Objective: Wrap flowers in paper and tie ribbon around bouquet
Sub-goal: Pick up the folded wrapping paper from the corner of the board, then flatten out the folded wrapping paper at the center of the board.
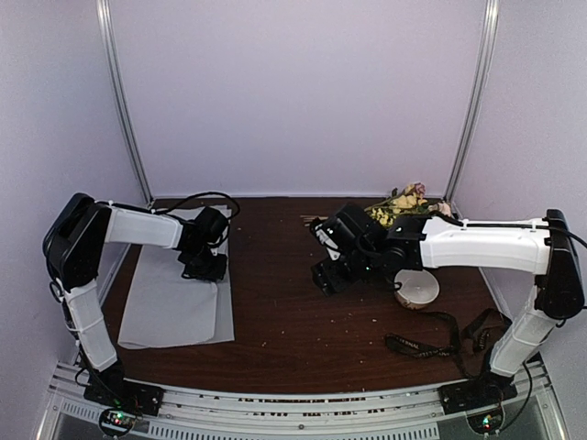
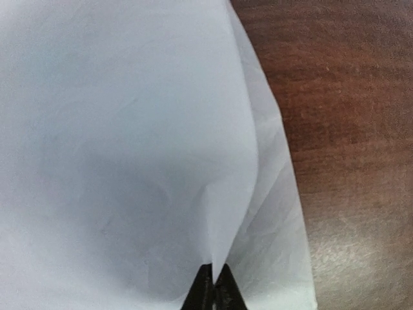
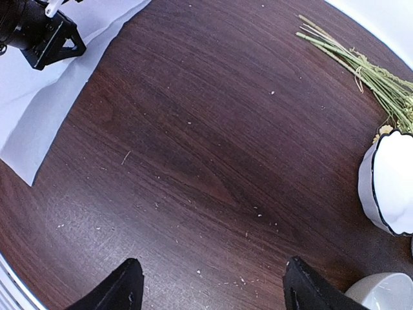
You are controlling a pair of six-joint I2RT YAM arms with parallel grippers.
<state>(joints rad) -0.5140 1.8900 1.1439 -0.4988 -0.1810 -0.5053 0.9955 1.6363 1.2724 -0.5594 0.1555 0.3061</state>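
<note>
**Step in hand (as judged):** picking up one sheet of paper so it can be laid out for wrapping.

1. **Left claw:** The fingertips are pressed together on a raised fold of the paper, close to the sheet's right edge. The fold runs straight ahead of the tips. A second layer shows just to their right, lying flatter.
2. Before lifting, check that only the top layer is pinched. The sheet looks thin, so a slow, low lift should avoid tearing it or dragging the layer beneath.
3. Draw the sheet onto the bare table to this claw's right, and let it settle flat.
4. **Right claw:** The fingers stand wide apart over bare wood and hold nothing. A corner of the paper lies ahead and to its left. The flowers lie ahead and to its right, beside a white bowl. From here it could pin the sheet's free edge.
5. The ribbon lies behind the right claw and to its right, well apart from the flowers.

**Markings:** The ribbon carries faint pale marks, possibly lettering, too small to read. No other brand or label is legible.
</note>
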